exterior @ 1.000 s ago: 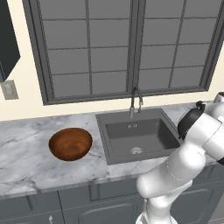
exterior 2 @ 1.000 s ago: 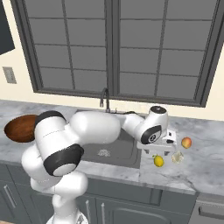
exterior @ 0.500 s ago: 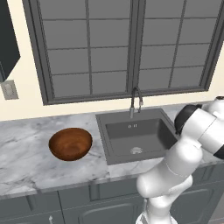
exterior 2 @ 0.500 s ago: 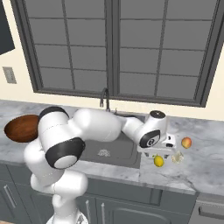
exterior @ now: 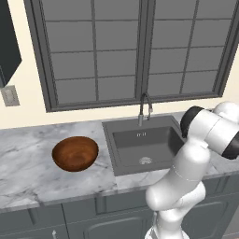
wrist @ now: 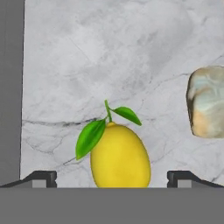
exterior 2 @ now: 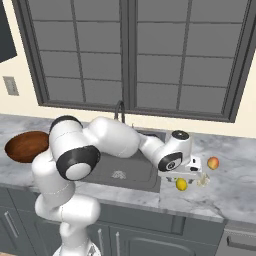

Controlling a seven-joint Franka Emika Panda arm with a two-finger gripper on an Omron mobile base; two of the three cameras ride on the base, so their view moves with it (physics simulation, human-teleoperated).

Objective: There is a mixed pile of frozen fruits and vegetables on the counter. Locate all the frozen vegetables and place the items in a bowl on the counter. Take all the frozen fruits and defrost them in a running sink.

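A small yellow piece with two green leaves lies on the marble counter, between the fingertips of my open gripper, which touches nothing. A whitish lump lies to its right. In the right base view my gripper hangs just above the yellow piece, with the whitish lump beside it and an orange-red ball behind. The brown bowl stands left of the sink.
The dark sink basin with its curved faucet lies between the bowl and the pieces. My arm stretches across the basin. A large window spans the back wall, and the sink's edge runs left of the yellow piece.
The hand has come down a little toward the yellow piece and the elbow has swung. The jaws have stayed open. The pieces and the bowl have not moved.
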